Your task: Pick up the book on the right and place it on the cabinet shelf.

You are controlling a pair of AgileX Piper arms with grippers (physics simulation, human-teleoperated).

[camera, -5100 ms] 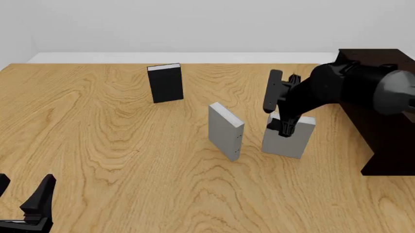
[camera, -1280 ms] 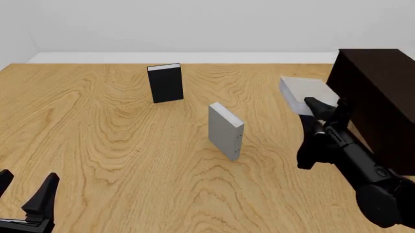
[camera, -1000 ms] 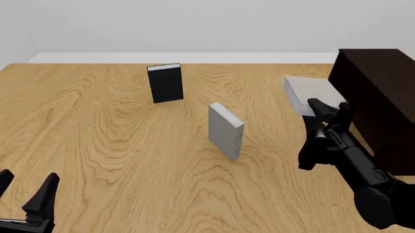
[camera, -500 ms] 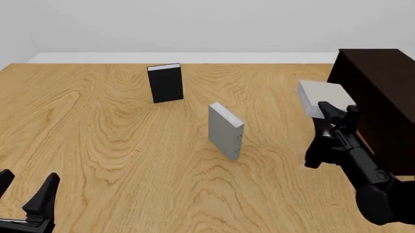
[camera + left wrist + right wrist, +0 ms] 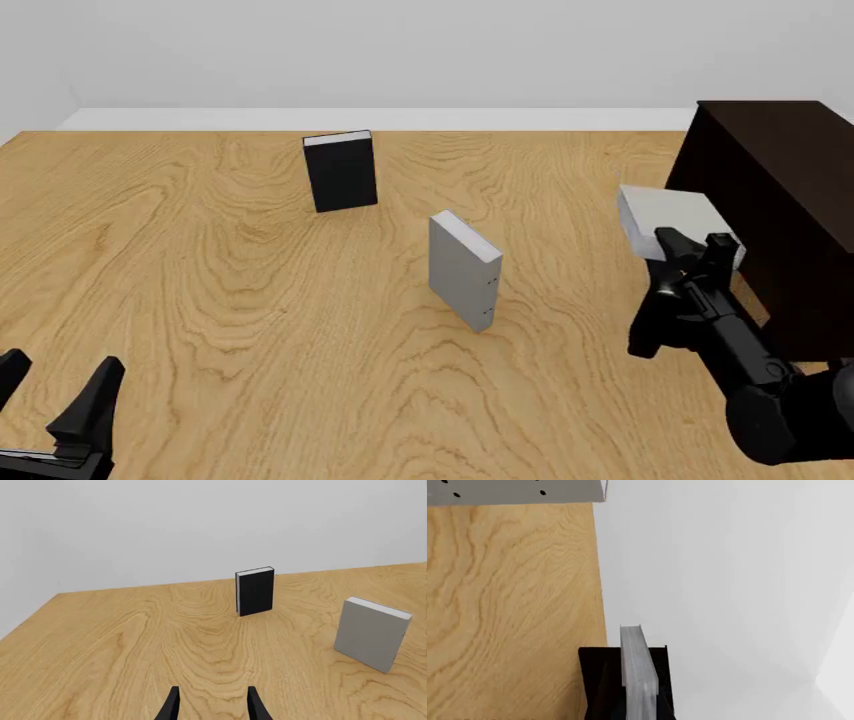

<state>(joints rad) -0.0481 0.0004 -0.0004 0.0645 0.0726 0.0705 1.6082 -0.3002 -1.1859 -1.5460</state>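
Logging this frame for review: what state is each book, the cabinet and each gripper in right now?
Light grey book: off the table, held flat in the right gripper, beside the cabinet.
Marked grey book: upright on the table.
Black book: upright on the table.
Cabinet: standing, no book on it.
Right gripper: shut on the light grey book.
Left gripper: open, holding nothing.

The black book [image 5: 340,171] stands upright at the back of the tabletop [image 5: 200,270], left of centre. The marked book [image 5: 463,269] stands upright near the centre, in front and to its right. The cabinet [image 5: 781,200] occupies the right edge. The book [image 5: 665,219] is off the tabletop, just beside the cabinet's left side, above the right end effector [image 5: 694,252].
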